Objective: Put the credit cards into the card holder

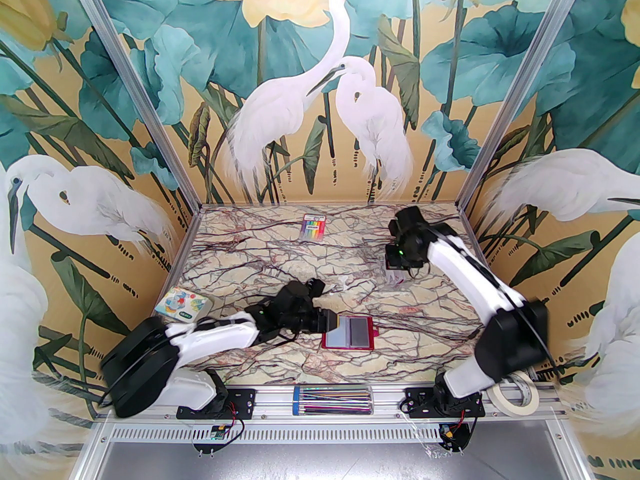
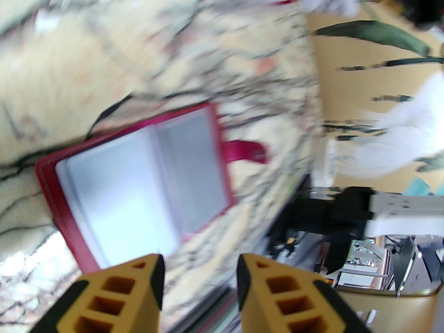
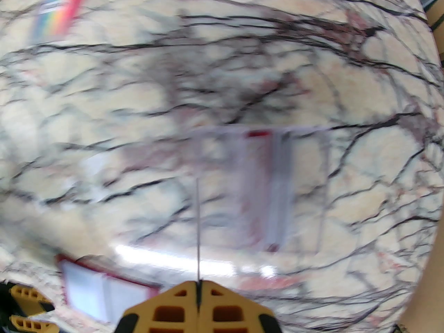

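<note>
The card holder (image 1: 348, 332) lies open and flat on the marble table, dark red with clear sleeves and its snap tab (image 2: 246, 151) sticking out on the right. My left gripper (image 1: 332, 322) hovers at its left edge. In the left wrist view the card holder (image 2: 138, 186) sits just beyond that gripper (image 2: 199, 265), whose jaws stand apart with nothing between them. My right gripper (image 3: 198, 290) is shut on a thin credit card (image 3: 197, 220), seen edge-on as a fine line. It hangs at the back right (image 1: 396, 270), above a small clear box (image 3: 277, 186).
A rainbow-striped pack (image 1: 312, 227) lies at the back centre. A colourful patterned square (image 1: 181, 304) sits at the left. A clear tube of coloured sticks (image 1: 332, 400) and a tape roll (image 1: 517, 398) rest on the front rail. Walls close in three sides.
</note>
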### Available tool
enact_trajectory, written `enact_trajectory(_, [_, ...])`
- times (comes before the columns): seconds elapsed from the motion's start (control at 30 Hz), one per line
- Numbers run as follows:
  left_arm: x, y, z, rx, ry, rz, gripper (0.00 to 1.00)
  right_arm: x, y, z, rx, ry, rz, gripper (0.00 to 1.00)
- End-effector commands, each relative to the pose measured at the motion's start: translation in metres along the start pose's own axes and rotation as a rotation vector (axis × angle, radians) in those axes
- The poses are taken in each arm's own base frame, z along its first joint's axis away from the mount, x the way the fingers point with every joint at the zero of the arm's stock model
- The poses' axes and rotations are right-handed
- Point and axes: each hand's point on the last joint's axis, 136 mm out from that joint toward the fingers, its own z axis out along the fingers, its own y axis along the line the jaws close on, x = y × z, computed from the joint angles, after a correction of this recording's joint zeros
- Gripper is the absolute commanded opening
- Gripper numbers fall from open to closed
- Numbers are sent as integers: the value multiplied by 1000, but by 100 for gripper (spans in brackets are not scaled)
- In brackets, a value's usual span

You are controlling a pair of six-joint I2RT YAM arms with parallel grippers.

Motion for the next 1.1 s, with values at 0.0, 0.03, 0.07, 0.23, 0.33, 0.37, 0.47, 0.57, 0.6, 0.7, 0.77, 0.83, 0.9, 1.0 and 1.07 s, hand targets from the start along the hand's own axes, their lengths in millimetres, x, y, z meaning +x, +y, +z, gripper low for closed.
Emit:
enact_trajectory(0.0, [-12,-17,-22,47,-77,85,44,5,42,-20,-268,-90,29,0])
enact_trajectory(0.03, [-15,-25,-29,71,-96,107,45,10,52,-29,-336,-118,24,0])
enact_trajectory(0.07, [-17,-32,-34,92,-110,124,46,13,61,-37,-397,-138,20,0])
enact_trajectory(0.23, [-26,-73,-67,233,-194,231,52,39,100,-85,-685,-256,-51,0])
enact_trajectory(0.33, [-26,-90,-81,306,-218,273,55,58,115,-110,-805,-288,-102,0])
enact_trajectory(0.37, [-25,-95,-84,328,-222,283,56,64,119,-116,-830,-293,-118,0])
enact_trajectory(0.47, [-21,-109,-91,413,-219,308,59,81,130,-131,-917,-284,-156,0])
enact_trajectory(0.57, [-16,-122,-97,493,-205,331,60,95,141,-141,-986,-264,-188,0])
enact_trajectory(0.6, [-14,-126,-99,515,-202,340,60,98,144,-143,-997,-258,-191,0])
enact_trajectory(0.7, [-12,-133,-102,557,-191,357,60,104,152,-148,-1042,-244,-203,0])
enact_trajectory(0.77, [-11,-136,-103,571,-185,364,61,108,159,-150,-1070,-235,-211,0])
enact_trajectory(0.83, [-11,-138,-103,580,-181,370,60,110,164,-149,-1080,-222,-215,0])
enact_trajectory(0.9, [-12,-138,-102,582,-181,367,58,111,166,-147,-1083,-215,-209,0])
enact_trajectory(1.0, [-12,-139,-102,587,-180,362,52,111,167,-145,-1099,-216,-197,0])
enact_trajectory(1.07, [-12,-140,-101,595,-174,360,46,112,168,-144,-1102,-213,-191,0])
